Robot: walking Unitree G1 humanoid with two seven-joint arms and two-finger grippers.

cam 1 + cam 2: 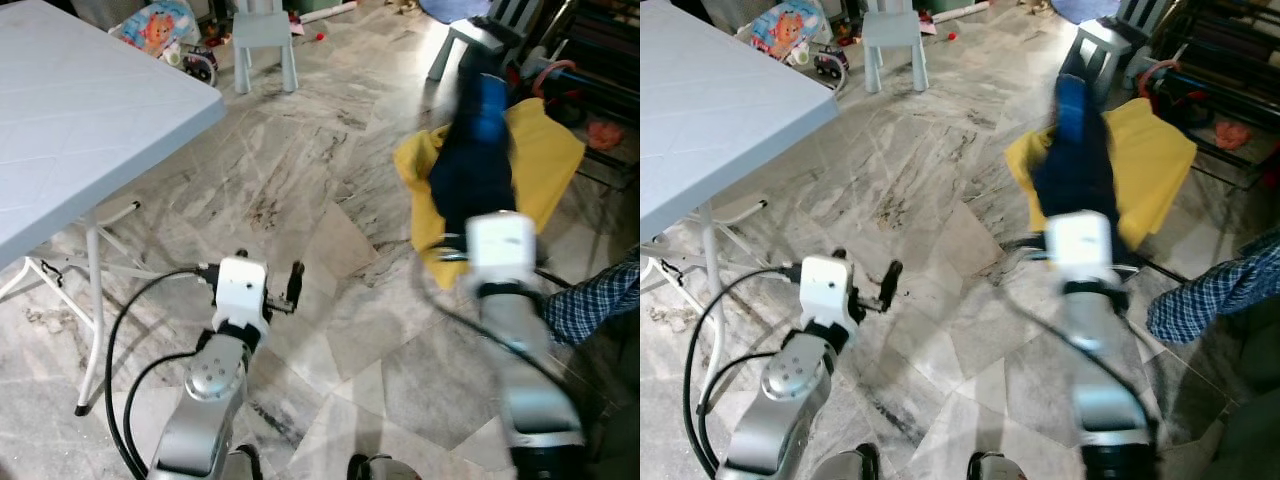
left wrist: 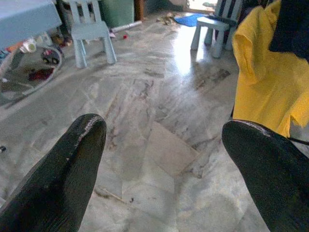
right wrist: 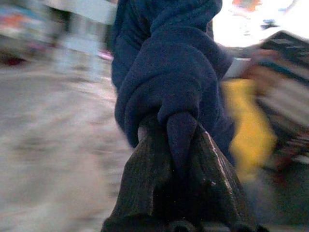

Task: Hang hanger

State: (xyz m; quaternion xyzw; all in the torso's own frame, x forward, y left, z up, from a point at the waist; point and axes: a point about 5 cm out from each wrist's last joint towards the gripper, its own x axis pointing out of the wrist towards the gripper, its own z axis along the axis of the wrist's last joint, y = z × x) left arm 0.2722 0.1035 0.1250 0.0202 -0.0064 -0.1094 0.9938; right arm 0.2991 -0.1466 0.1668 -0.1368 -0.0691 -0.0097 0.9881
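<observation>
Marble floor point(image 1: 330, 200) spreads ahead in the eye views, with a white tabletop point(image 1: 70, 110) at the left. The left hand point(image 1: 296, 283) hovers high over the floor. The right arm, blurred, lifts a dark blue garment point(image 1: 472, 160) in front of a yellow shirt point(image 1: 545, 150).

Left wrist view: two black fingers point(image 2: 63, 174) stand wide apart, holding nothing.

Right wrist view: the right hand point(image 3: 181, 159) pinches a fold of the blue garment between closed fingers. No hanger can be made out.
</observation>
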